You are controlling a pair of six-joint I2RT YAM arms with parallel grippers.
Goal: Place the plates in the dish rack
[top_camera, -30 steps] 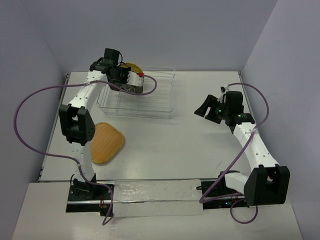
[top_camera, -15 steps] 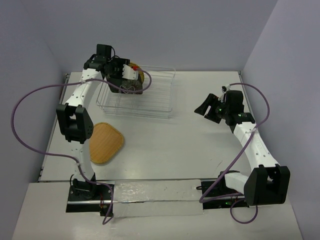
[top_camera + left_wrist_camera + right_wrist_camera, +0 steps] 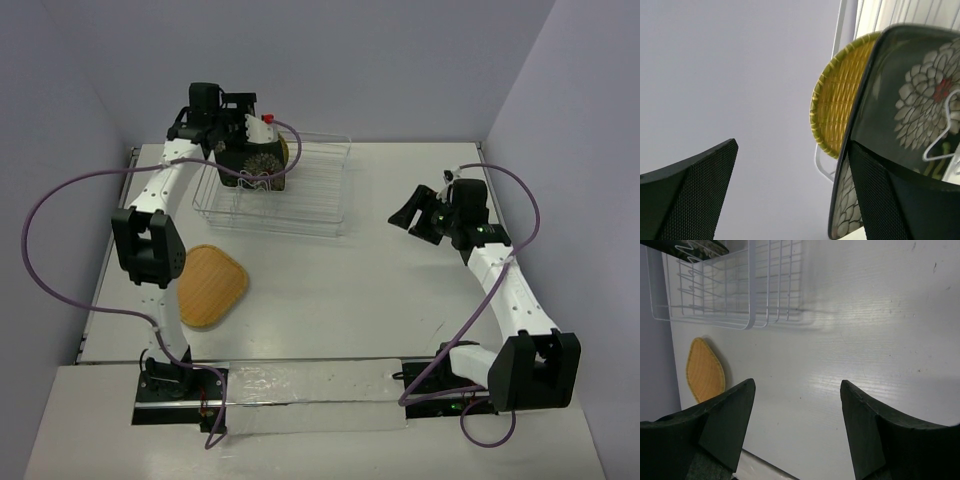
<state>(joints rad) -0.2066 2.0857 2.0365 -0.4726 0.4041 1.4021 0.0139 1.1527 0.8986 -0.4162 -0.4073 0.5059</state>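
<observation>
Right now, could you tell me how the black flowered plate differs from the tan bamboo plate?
The black flowered plate stands on edge in the dish rack; the tan bamboo plate lies flat on the table. The black one bears white flowers; the tan one is plain. Both are rounded squares.

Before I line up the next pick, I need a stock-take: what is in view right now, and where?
dish rack: one, silvery wire, far left-centre of the table
yellow plate: one, yellow with greenish rim, on edge at the rack's far-left end
black plate: one, black with white flowers, on edge in the rack beside the yellow plate
bamboo plate: one, tan, flat on the table by the left arm
table: one, white
left gripper: one, black, open, at the black plate
right gripper: one, black, open, empty, right of the rack
</observation>
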